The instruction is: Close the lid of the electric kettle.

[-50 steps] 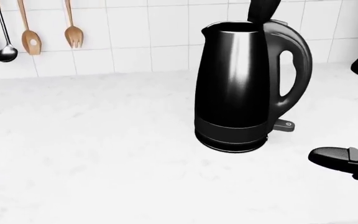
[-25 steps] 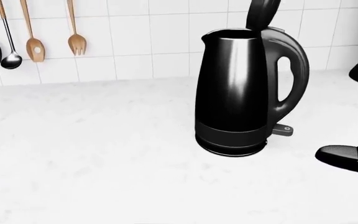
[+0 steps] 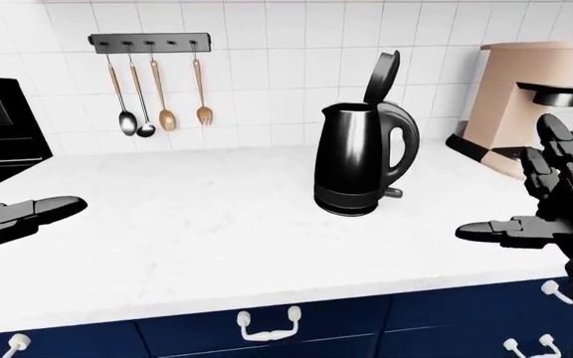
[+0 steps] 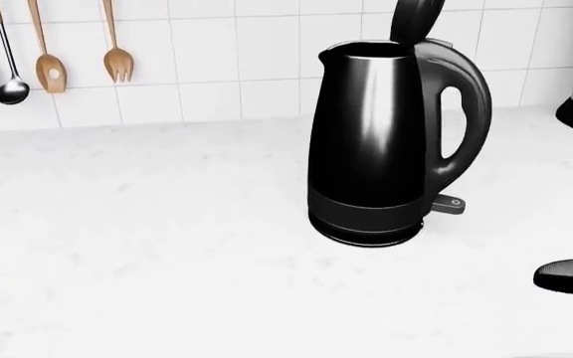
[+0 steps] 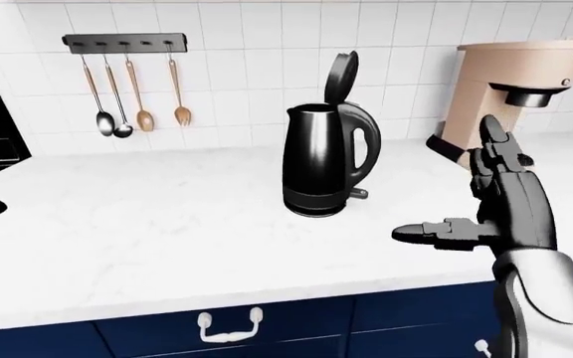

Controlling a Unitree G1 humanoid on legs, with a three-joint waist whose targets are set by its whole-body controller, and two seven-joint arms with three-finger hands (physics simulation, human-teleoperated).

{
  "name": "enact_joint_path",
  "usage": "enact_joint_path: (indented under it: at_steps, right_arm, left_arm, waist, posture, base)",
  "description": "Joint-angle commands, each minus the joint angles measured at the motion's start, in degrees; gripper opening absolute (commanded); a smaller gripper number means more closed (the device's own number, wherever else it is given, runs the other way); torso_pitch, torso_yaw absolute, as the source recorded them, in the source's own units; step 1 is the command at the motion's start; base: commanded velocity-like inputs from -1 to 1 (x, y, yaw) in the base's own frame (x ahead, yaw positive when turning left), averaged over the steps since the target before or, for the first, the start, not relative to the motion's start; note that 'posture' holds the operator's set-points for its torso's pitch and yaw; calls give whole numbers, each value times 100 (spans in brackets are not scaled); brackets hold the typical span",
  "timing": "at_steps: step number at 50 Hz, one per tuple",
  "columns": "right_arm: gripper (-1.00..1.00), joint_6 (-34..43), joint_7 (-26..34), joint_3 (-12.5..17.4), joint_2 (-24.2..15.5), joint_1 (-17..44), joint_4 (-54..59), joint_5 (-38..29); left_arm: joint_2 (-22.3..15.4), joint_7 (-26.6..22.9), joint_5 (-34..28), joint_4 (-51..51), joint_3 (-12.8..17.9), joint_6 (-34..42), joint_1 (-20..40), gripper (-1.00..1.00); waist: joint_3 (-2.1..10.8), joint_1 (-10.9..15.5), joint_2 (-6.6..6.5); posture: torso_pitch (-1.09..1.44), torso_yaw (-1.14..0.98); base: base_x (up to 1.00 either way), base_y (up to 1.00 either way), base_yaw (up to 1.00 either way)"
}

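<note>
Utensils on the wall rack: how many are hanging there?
4, side by side under the rack: metal spoon, ladle, wooden spoon, wooden fork, left to right in the left-eye view.

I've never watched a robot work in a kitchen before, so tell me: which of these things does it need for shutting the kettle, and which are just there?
For the job:
- tall black electric kettle
- its black lid, standing up open
- right hand, fingers spread
- left hand, open

Just there:
- beige coffee machine
- metal and wooden utensils hanging on the rail
- white marble counter
</note>
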State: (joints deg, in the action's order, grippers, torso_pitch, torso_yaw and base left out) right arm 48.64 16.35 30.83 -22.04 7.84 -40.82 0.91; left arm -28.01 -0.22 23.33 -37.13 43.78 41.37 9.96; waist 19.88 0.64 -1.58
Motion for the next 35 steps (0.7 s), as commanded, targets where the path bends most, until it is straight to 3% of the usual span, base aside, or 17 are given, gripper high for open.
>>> enact_joint_path:
  at_steps: [1, 20, 29, 35]
  right_arm:
    - [100, -157, 373, 34, -151, 213, -69, -249]
    - [100, 307, 2455, -644, -1456, 1469, 800, -2005]
    - [100, -274, 3562, -635, -1746, 1553, 1295, -2863]
    - [100, -435, 4020, -719, -2000, 2009, 1692, -3275]
  left_arm:
    - [-97, -8, 5, -139, 2, -136, 128, 100]
    - [-79, -45, -8, -146, 15, -149, 108, 100]
    - [-85, -46, 2, -136, 27, -155, 99, 100]
    - [-124, -17, 65, -197, 32, -55, 145, 100]
  waist:
    - [-19, -1, -5]
    - [-27, -43, -25]
    - [-36, -48, -29]
    - [-42, -66, -58]
  posture:
    - [-54, 0]
    - [-54, 0]
    - [-54, 0]
    - [-54, 0]
  base:
    - [0, 0, 0]
    - [0, 0, 0]
    - [0, 0, 0]
    - [0, 0, 0]
